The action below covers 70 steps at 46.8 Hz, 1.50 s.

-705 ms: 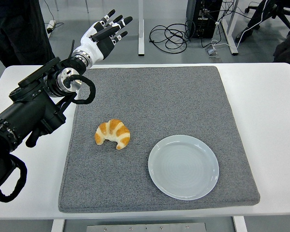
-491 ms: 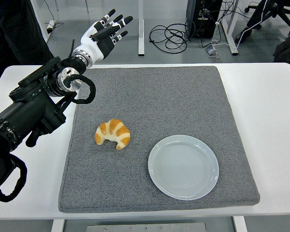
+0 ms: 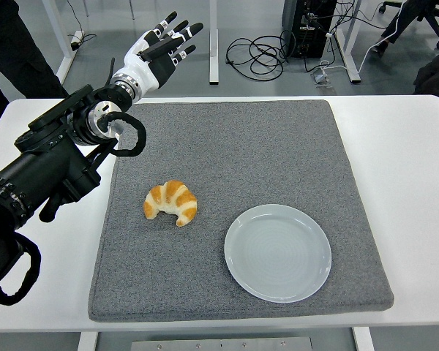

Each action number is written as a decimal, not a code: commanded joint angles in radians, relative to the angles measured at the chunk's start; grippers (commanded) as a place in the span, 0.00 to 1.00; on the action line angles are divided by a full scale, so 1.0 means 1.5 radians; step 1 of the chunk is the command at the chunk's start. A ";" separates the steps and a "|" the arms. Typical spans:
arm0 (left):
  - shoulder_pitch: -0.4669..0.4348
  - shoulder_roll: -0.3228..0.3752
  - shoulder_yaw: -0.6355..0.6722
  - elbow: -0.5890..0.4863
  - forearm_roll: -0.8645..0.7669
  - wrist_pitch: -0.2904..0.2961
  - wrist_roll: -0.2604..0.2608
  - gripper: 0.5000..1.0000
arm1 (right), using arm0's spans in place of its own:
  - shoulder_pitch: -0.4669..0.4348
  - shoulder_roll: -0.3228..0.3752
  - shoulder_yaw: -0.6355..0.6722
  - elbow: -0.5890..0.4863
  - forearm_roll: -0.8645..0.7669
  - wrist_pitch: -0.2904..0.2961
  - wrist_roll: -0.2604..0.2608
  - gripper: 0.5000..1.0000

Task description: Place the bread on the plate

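A golden croissant [image 3: 171, 202] lies on the grey mat [image 3: 234, 146], left of centre. An empty pale blue plate [image 3: 278, 252] sits on the mat to the croissant's lower right, apart from it. My left hand [image 3: 161, 47] is raised beyond the table's far left edge, fingers spread and empty, well away from the croissant. The black left arm [image 3: 51, 164] reaches in from the left edge. My right arm is out of view.
The mat covers most of the white table [image 3: 402, 168]. A person in dark clothes [image 3: 14, 40] stands at the top left, behind the table. Cables [image 3: 260, 55] and desk legs lie on the floor beyond the far edge.
My left hand has barely shifted. The person at the top left has moved slightly further left.
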State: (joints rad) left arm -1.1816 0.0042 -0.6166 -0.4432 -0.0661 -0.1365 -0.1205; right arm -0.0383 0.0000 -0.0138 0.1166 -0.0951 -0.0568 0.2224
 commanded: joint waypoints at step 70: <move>0.028 0.420 0.322 -0.640 0.653 0.031 -0.009 0.95 | 0.000 0.000 0.000 0.000 0.000 0.000 0.000 1.00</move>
State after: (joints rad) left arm -1.1399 0.6258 -0.1510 -1.3965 0.8745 -0.0904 -0.1337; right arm -0.0382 0.0000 -0.0138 0.1166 -0.0951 -0.0568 0.2225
